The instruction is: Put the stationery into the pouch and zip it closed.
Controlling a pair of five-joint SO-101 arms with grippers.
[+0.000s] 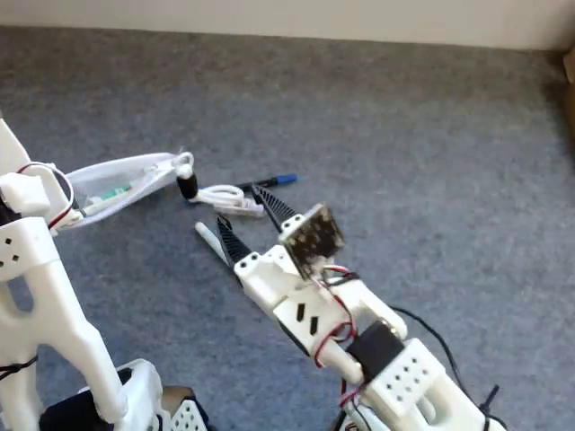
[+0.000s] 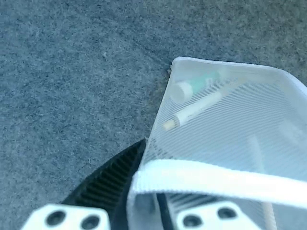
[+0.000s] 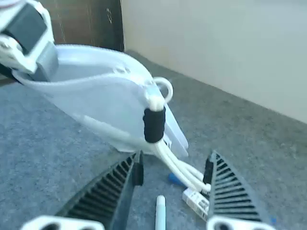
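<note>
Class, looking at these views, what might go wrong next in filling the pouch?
The open right gripper sits over the white cord as well as the white pen, so it may snag the cord. The left gripper holds the pouch by one end only; pushing a pen in may twist it.

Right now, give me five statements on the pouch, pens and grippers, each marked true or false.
1. The left gripper is clamped on the mesh pouch. True.
2. The right gripper is shut on a pen. False: it is open and holds nothing.
3. The pouch is empty. False: a green-and-white tube and a thin stick lie inside.
4. A blue-capped pen lies on the carpet outside the pouch. True.
5. The white pen is in the pouch. False: it lies on the carpet beside the right gripper.
</note>
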